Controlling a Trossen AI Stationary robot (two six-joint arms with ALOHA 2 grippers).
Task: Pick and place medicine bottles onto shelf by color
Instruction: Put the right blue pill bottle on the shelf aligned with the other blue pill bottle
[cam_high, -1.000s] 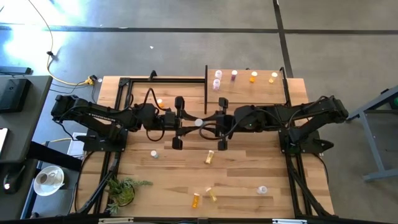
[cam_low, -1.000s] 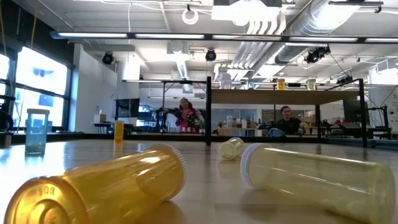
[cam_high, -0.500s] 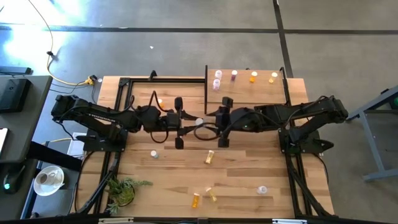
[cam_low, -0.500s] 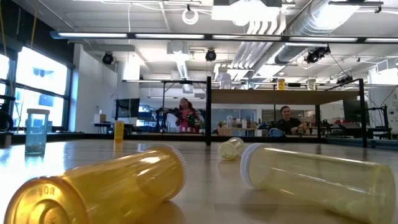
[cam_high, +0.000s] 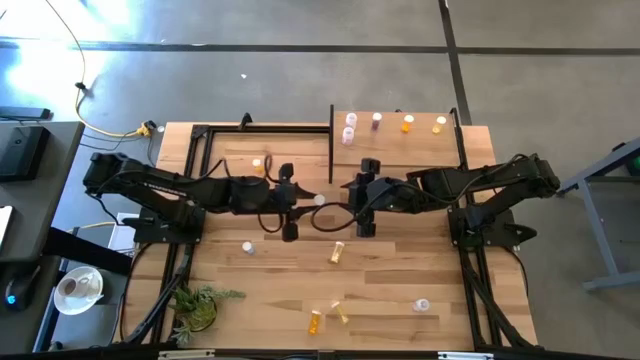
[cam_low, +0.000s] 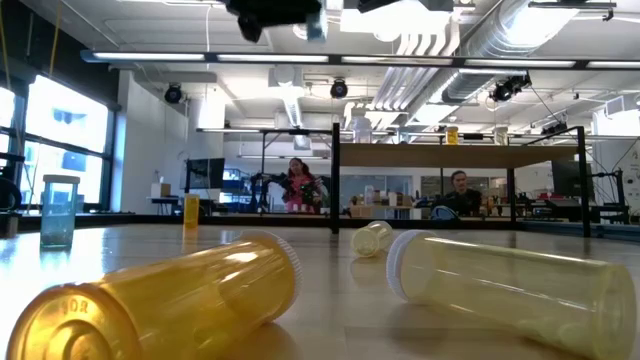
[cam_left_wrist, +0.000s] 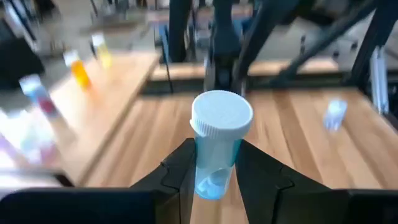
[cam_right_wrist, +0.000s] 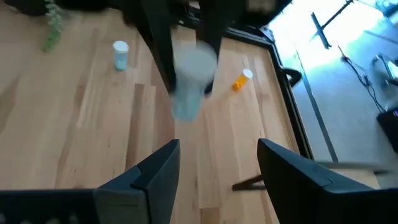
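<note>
My left gripper (cam_left_wrist: 214, 158) is shut on a teal medicine bottle (cam_left_wrist: 216, 152) with a white cap, high above the table's middle (cam_high: 320, 200). It also shows at the top of the low view (cam_low: 315, 25). My right gripper (cam_right_wrist: 217, 152) stands open facing it, a little short of the bottle (cam_right_wrist: 189, 81). The shelf (cam_high: 400, 150), at the far right, carries pink, orange and yellow bottles standing upright. More bottles are on the tabletop: an orange one (cam_high: 257, 163), a teal one (cam_high: 247, 247) and a yellow one (cam_high: 337, 252). My left gripper pinches the bottle's body near its bottom end (cam_left_wrist: 208, 180) between its two fingers (cam_left_wrist: 180, 171). The fingers come from the table's left, slanting slightly down, and lie across the bottle. The capped end (cam_left_wrist: 221, 115) sticks up above the fingertips, lifted clear of the table.
Near the front edge lie an orange bottle (cam_high: 316, 321) and a yellow one (cam_high: 341, 313), and a clear one (cam_high: 422, 304) is nearby. A green plant (cam_high: 200, 305) sits at the near left corner. Black posts (cam_high: 331, 135) rise at the shelf's edges. People sit in the room beyond.
Both grippers have tipped downward and sunk a little. My left gripper and the bottle now show at the top of the low view, where neither showed before. The orange bottle at the far left of the table has come out from under the left arm.
</note>
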